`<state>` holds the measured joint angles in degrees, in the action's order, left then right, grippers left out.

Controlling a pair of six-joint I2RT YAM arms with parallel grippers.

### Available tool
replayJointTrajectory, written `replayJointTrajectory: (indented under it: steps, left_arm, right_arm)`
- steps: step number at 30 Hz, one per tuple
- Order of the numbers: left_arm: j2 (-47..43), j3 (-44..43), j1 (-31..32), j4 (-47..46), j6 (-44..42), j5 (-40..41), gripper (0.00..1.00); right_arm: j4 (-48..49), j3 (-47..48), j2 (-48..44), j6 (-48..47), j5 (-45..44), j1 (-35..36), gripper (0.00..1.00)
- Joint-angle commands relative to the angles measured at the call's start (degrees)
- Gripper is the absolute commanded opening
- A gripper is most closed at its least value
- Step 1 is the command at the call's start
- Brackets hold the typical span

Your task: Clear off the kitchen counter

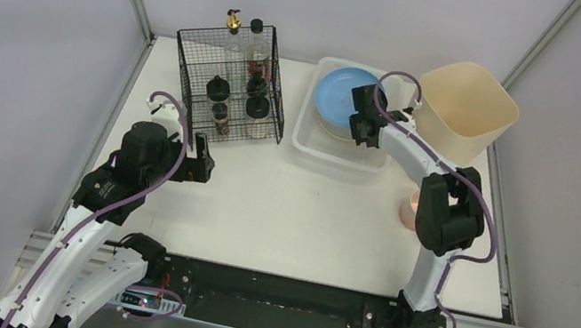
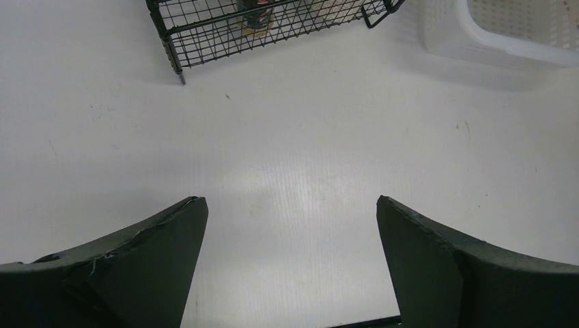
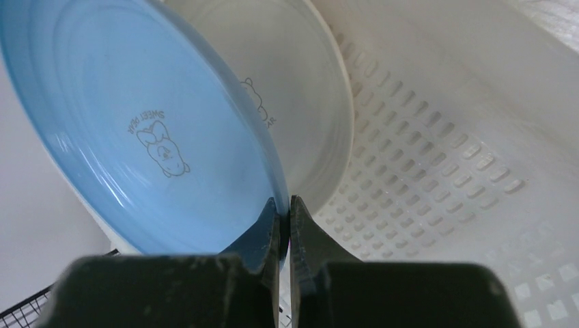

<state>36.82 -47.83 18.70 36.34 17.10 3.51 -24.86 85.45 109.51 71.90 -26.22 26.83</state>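
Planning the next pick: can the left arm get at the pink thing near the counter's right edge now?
Probably not cleanly. The pink thing sits partly hidden by the right arm's elbow, while the left end effector is open near the wire rack, far across the counter.

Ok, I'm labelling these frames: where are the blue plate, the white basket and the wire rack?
blue plate (image 3: 136, 102): right wrist view, its blue face by the printed logo.
white basket (image 1: 329, 154): top external view, its near wall.
wire rack (image 1: 188, 83): top external view, its left wire side.
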Motion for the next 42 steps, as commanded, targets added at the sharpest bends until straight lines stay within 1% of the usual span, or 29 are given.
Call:
replayJointTrajectory:
  steps: [1,6,14,15,21,24,25,27,33,42]
  left_arm:
    - [0.3,-0.4,-0.2,-0.5,-0.2,-0.4,0.99]
    - [0.6,-0.3,-0.2,-0.5,-0.2,-0.5,0.99]
    - [0.7,-0.4,-0.2,-0.5,-0.2,-0.5,0.99]
    - [0.8,-0.3,-0.2,-0.5,-0.2,-0.5,0.99]
    - [1.0,-0.4,-0.2,-0.5,-0.2,-0.5,0.99]
    - [1.2,-0.4,-0.2,-0.5,-0.2,-0.4,0.99]
    - [1.2,-0.5,-0.2,-0.5,-0.2,-0.4,0.99]
    - [1.3,-0.4,-0.2,-0.5,-0.2,-0.4,0.99]
    - [1.3,-0.5,-0.2,-0.5,-0.3,-0.3,0.99]
    - [1.0,-0.4,-0.2,-0.4,-0.3,-0.1,0.99]
  right_arm:
    - [3.5,0.4,2.2,5.6,0.4,-0.5,0.0]
    - [3.8,0.9,4.6,8.6,1.2,-0.9,0.0]
    - [4.8,1.6,7.7,10.5,2.4,-1.8,0.0]
    - [4.8,1.5,8.0,10.8,2.6,-1.9,0.03]
    - [4.5,1.0,8.1,10.3,3.0,-2.3,0.4]
    - [4.7,0.5,6.9,9.0,3.2,-2.4,0.52]
    - [4.8,0.4,6.4,8.3,3.2,-2.4,0.55]
    - [4.9,0.2,5.0,7.2,3.5,-2.4,0.57]
    - [4.7,-0.9,-0.8,3.2,3.0,-1.9,0.58]
    - [-0.1,-0.4,-8.8,-4.4,2.7,-0.5,0.58]
